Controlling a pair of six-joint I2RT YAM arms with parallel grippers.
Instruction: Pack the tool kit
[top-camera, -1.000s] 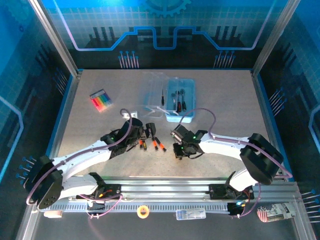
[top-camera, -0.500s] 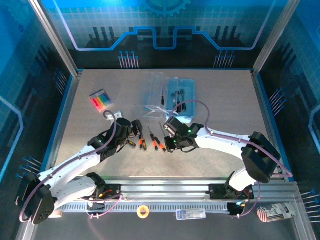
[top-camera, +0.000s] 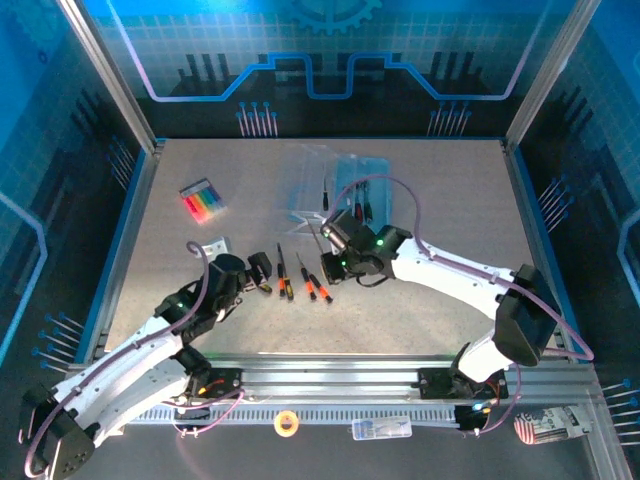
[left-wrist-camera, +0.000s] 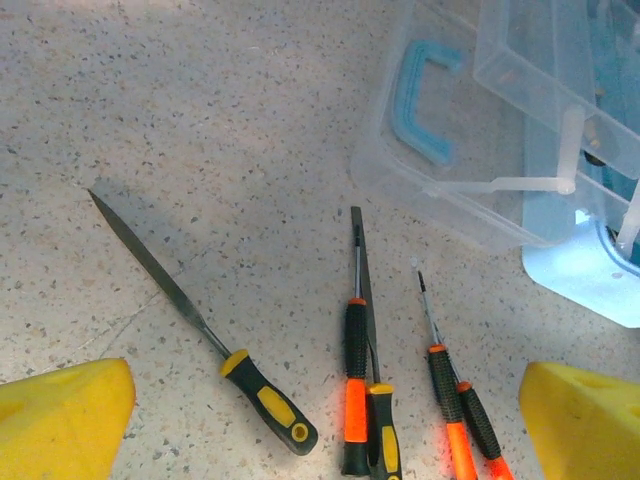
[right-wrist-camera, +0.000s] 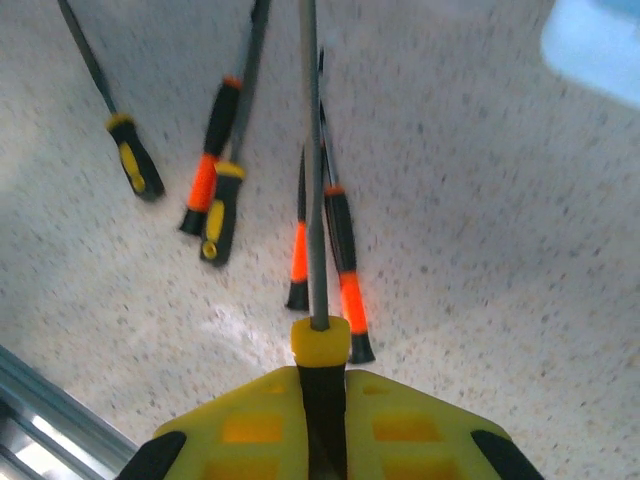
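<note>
Pack of markers (top-camera: 202, 200) lies far left, apart from the work. Left end effector (top-camera: 257, 272) stands fully open and empty, likely parked clear. Flat file (left-wrist-camera: 190, 300) and screwdrivers (left-wrist-camera: 355, 380) lie loose on the worktop (top-camera: 440, 200), awaiting packing. Right end effector (right-wrist-camera: 320, 390) is clamped on the handle of a long-shafted tool (right-wrist-camera: 312, 180), shaft leading, apparently for carrying to the clear tool case (left-wrist-camera: 470, 130) at centre rear. Against the earlier frame: left arm has retreated leftward; right has advanced up-left over the tools.
</note>
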